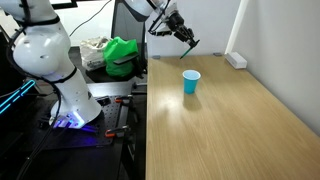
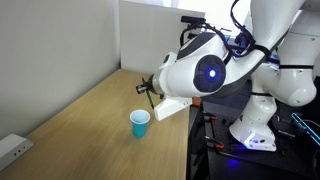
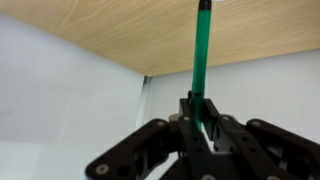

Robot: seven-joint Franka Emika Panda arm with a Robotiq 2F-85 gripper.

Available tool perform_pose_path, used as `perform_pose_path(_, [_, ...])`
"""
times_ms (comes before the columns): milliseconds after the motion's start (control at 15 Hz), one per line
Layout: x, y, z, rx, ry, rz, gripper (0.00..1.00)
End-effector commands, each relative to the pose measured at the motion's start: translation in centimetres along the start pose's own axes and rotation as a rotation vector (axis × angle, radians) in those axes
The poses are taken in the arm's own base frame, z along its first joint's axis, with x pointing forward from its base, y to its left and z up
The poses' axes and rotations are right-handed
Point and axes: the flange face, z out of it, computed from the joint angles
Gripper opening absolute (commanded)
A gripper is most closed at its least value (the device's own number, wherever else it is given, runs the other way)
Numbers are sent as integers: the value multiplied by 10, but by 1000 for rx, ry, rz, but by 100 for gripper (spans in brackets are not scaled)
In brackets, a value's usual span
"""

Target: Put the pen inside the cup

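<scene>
Wooden table (image 1: 230, 120), white wall at back. Light-blue cup (image 1: 191, 82) upright at frame centre. Gripper (image 1: 183, 33) airborne at upper centre, fingers clamped on green pen (image 3: 201, 60); pen well apart from cup.

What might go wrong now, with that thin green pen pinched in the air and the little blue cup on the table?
The black pincer grips the thin dark green pen near one end only, so it might slip or tilt. The small light-blue cup stands apart from the pen on the wooden table, with a narrow mouth: an off-centre drop may miss or tip it.
</scene>
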Motion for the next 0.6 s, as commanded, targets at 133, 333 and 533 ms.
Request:
perform_pose_path(133, [-9,-22,2,-70,84,80,4])
perform_pose_path(333, [-18,-24,9,-143,114,125,4])
perform_pose_path(533, [-25,-28,22,-202,123,145,4])
